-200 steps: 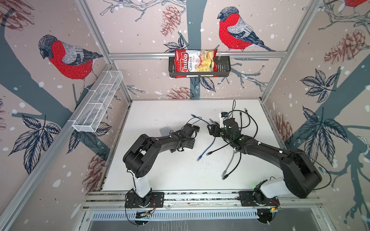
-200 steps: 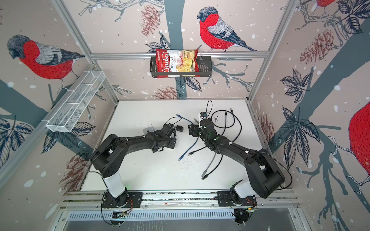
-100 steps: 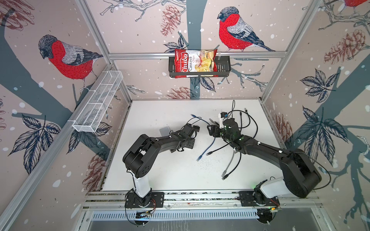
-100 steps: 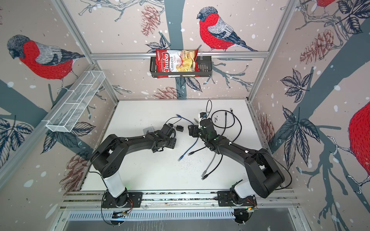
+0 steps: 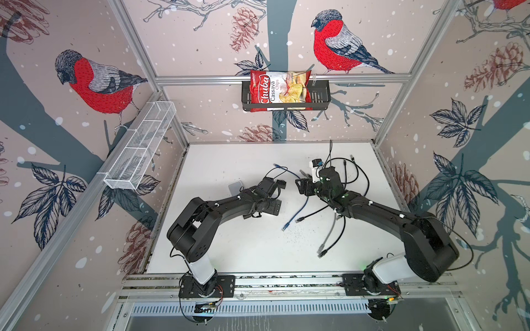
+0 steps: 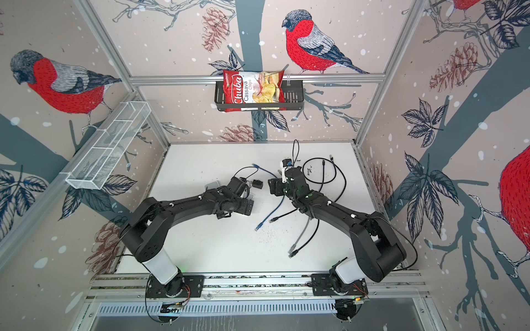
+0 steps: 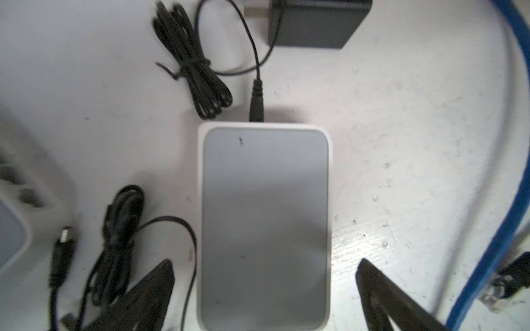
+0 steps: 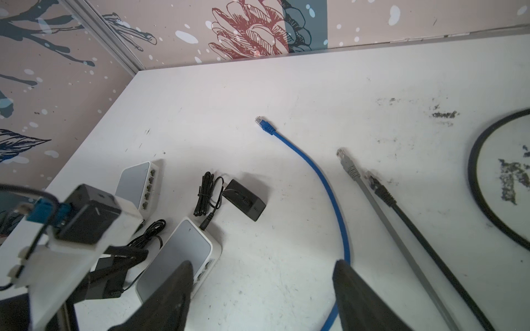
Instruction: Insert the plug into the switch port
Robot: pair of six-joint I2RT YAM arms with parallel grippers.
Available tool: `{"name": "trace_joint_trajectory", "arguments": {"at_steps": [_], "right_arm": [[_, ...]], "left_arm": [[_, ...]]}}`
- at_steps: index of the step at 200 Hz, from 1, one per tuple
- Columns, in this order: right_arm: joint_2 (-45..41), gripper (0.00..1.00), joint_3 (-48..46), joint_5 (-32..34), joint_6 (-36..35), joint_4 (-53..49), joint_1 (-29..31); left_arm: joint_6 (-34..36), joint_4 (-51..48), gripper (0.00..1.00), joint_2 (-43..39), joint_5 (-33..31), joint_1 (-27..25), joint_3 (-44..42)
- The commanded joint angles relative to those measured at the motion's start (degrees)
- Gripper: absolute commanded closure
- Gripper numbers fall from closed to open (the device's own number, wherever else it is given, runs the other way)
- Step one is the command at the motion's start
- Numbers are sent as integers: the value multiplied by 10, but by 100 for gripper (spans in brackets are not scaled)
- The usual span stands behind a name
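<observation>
The switch (image 7: 265,223), a white box with a grey top, lies flat on the table. A black barrel plug (image 7: 256,109) sits in its end, the tip hidden inside. My left gripper (image 7: 265,275) is open, its fingers (image 7: 160,286) standing off both long sides of the switch with a gap on each side. In a top view the left gripper (image 5: 272,202) covers most of the switch. My right gripper (image 8: 263,275) is open and empty, hovering just right of the switch (image 8: 180,252); in both top views the right gripper (image 5: 304,186) (image 6: 275,187) faces the left one.
A second switch (image 8: 137,183) lies beyond the first, with a loose barrel plug (image 7: 64,238) beside it. A black power adapter (image 8: 243,200) and its bundled cord (image 7: 195,74) lie close by. Blue (image 8: 315,172), grey (image 8: 348,166) and black (image 8: 378,189) network cables cross the table's right half.
The left gripper's jaws have spread wider and now stand clear of the switch's sides. The left gripper has risen a little; the right arm has barely moved.
</observation>
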Motion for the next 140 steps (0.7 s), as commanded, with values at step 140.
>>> {"name": "trace_joint_trajectory", "arguments": {"at_steps": [140], "right_arm": [[-91, 25, -28, -52, -253, 43, 38]], "left_arm": [[-55, 333, 2, -374, 40, 2, -325]]}}
